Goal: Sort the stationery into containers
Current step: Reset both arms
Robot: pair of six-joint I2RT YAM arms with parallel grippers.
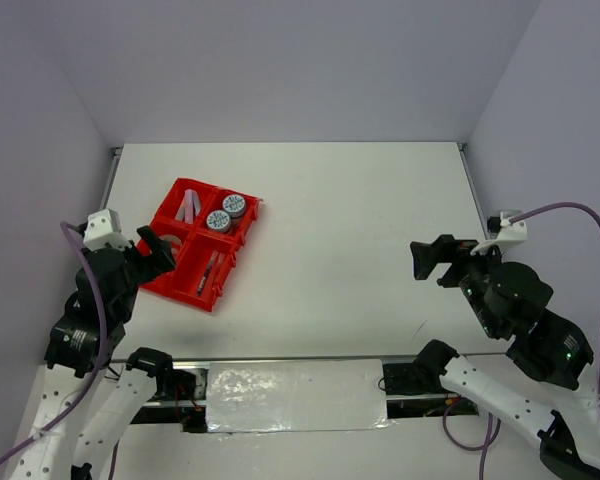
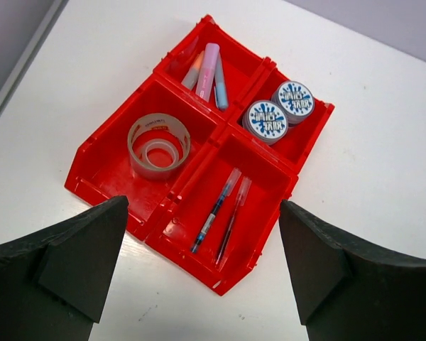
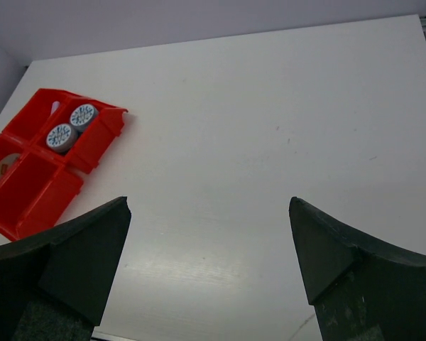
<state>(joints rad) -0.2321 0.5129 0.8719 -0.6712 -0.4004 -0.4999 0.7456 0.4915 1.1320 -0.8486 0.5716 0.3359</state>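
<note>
The red four-compartment tray (image 1: 185,288) (image 2: 216,138) (image 3: 28,192) lies at the left of the table. Two blue-white tape rolls (image 1: 226,213) (image 2: 278,110) (image 3: 71,126) share its far right compartment. Pink and light-blue sticks (image 2: 207,69) lie in the far left one. Two grey tape rings (image 2: 158,145), one inside the other, fill the near left one. A blue pen (image 2: 216,209) and a red pen (image 2: 234,220) lie in the near right one. My left gripper (image 1: 158,250) (image 2: 203,206) hovers open over the tray's near edge, holding nothing. My right gripper (image 1: 428,262) (image 3: 209,202) is open above bare table, far right of the tray.
White walls close in the table at the back and both sides. A shiny foil-like strip (image 1: 295,393) runs along the near edge between the arm bases.
</note>
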